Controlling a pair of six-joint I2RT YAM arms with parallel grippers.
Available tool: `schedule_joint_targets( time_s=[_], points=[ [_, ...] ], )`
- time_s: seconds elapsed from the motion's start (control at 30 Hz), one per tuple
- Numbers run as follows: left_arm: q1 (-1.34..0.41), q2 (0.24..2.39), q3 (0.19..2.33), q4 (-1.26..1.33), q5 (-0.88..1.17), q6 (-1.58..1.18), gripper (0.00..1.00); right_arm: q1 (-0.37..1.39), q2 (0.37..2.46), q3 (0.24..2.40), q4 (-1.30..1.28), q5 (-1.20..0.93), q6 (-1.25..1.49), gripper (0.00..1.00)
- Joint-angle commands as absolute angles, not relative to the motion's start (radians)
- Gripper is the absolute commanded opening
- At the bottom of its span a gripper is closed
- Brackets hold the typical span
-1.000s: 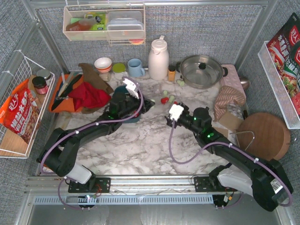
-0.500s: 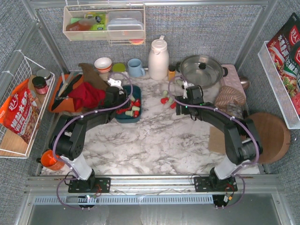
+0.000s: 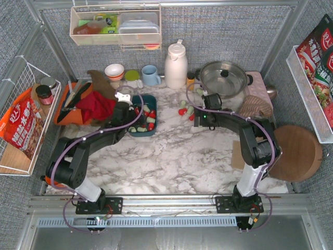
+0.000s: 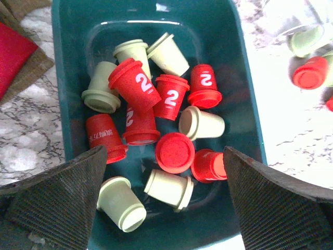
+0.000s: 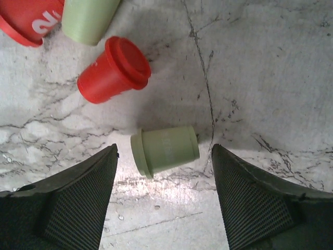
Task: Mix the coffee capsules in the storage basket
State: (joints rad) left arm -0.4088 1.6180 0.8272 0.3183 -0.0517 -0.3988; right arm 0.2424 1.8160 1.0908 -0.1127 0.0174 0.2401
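The storage basket (image 3: 144,129), a dark teal tray (image 4: 70,62), holds several red and pale green coffee capsules (image 4: 171,96) lying jumbled. My left gripper (image 3: 132,115) hangs over its near end, open wide (image 4: 164,152), with a red and a green capsule below the gap and nothing gripped. A few more capsules (image 3: 183,111) lie loose on the marble to the right of the basket. My right gripper (image 3: 200,114) is low over them and open (image 5: 164,172). One green capsule (image 5: 165,150) lies on its side between the fingers, untouched, with a red capsule (image 5: 114,70) just beyond it.
An orange tray with a red cloth (image 3: 96,107) sits left of the basket. A bowl (image 3: 114,71), a blue mug (image 3: 151,75), a white jug (image 3: 176,65) and a steel pot (image 3: 223,79) line the back. A striped cloth (image 3: 254,108) and a round wooden board (image 3: 295,152) lie at the right.
Both arms have come down closer to the table. The left jaws have opened wide over the basket. The right gripper has come down over the loose green capsule.
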Motion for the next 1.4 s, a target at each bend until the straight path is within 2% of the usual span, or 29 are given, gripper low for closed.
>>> schedule_joint_targets(
  time_s=[0.0,0.17,0.3,0.37,0.5,0.77,0.9,1.03,1.17,1.37],
  points=[
    [-0.410,1.520,0.784,0.408,-0.036,-0.409,1.00,0.236,1.854,1.134,-0.145,0.012,0.258,0.77],
    [-0.414,1.424,0.735,0.459,-0.005,-0.403,1.00,0.233,1.919,1.196,-0.195,0.000,0.253,0.72],
    [-0.414,1.391,0.724,0.457,0.000,-0.402,1.00,0.237,1.917,1.190,-0.203,0.002,0.252,0.56],
    [-0.415,1.388,0.721,0.467,0.007,-0.406,1.00,0.241,1.902,1.179,-0.201,0.004,0.251,0.52],
    [-0.419,1.397,0.728,0.469,0.025,-0.412,1.00,0.249,1.867,1.157,-0.201,0.005,0.246,0.53],
    [-0.424,1.384,0.722,0.466,0.028,-0.417,1.00,0.259,1.856,1.159,-0.255,0.036,0.260,0.68],
    [-0.426,1.370,0.714,0.470,0.028,-0.420,1.00,0.261,1.863,1.158,-0.261,0.041,0.264,0.67],
    [-0.427,1.364,0.707,0.470,0.033,-0.424,1.00,0.264,1.859,1.144,-0.260,0.046,0.267,0.57],
    [-0.429,1.364,0.708,0.468,0.052,-0.423,1.00,0.268,1.828,1.117,-0.227,0.038,0.257,0.36],
    [-0.461,1.376,0.739,0.446,0.062,-0.398,1.00,0.308,1.667,1.007,-0.042,-0.014,0.158,0.30]
  ],
)
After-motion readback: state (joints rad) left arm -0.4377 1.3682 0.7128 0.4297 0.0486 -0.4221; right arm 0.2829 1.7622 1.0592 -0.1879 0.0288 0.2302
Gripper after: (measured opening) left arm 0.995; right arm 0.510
